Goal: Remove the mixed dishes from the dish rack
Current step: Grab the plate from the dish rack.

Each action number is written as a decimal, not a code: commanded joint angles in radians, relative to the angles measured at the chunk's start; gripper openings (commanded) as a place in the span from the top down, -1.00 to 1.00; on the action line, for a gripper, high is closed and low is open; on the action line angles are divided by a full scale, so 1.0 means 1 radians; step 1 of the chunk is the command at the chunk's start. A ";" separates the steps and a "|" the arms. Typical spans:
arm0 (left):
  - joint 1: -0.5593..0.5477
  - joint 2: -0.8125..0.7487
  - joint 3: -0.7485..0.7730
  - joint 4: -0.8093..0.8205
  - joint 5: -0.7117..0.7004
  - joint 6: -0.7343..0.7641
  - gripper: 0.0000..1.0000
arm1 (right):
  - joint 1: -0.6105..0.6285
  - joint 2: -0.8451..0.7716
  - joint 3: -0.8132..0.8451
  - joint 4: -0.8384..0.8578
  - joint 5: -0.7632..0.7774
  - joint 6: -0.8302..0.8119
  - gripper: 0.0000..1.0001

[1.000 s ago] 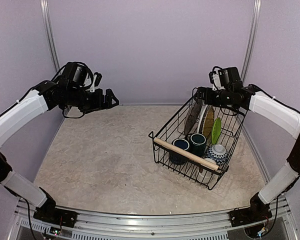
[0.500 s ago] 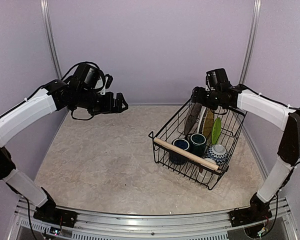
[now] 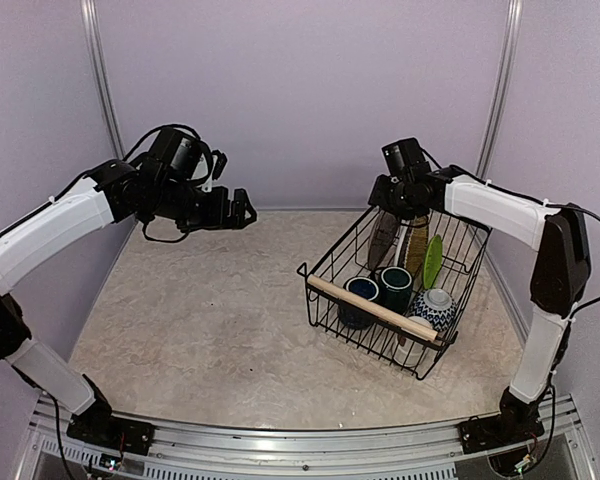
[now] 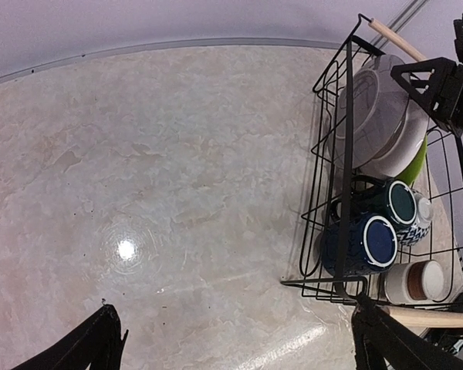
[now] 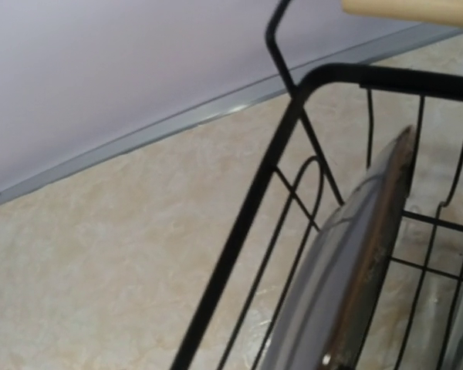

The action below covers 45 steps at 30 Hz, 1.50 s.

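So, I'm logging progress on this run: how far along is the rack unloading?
Done: nothing. The gray plate, tan plate, green plate, one mug, a second mug and the bowl all sit in the dish rack. In hand: the right gripper is at the gray plate's top edge, no grip visible. The left gripper hangs open and empty above the table. Left: every dish.

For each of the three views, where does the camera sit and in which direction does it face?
Top external: high behind the robot, facing forward and down; shows left arm, right arm and the dish rack.
Left wrist: on the left arm, looking down at table and rack; its open fingers show.
Right wrist: close to the rack's corner and gray plate; no fingers show.
All three share the rack.
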 commanded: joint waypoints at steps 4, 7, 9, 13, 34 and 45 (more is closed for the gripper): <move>-0.010 -0.027 0.007 -0.029 -0.030 0.015 -0.98 | 0.019 0.060 0.042 -0.066 0.107 0.062 0.08; -0.010 -0.040 0.000 -0.027 -0.032 0.014 -0.98 | 0.022 0.081 0.059 -0.073 0.123 0.078 0.17; -0.011 -0.045 -0.003 -0.027 -0.033 0.014 -0.98 | 0.024 0.098 0.076 -0.090 0.145 0.091 0.28; -0.011 -0.053 -0.011 -0.027 -0.038 0.014 -0.98 | 0.028 0.134 0.121 -0.125 0.173 0.116 0.37; -0.011 -0.086 -0.029 -0.030 -0.048 0.026 -0.98 | 0.048 0.182 0.191 -0.196 0.274 0.182 0.94; -0.013 -0.082 -0.023 -0.032 -0.046 0.024 -0.98 | 0.067 0.127 0.229 -0.219 0.307 0.162 1.00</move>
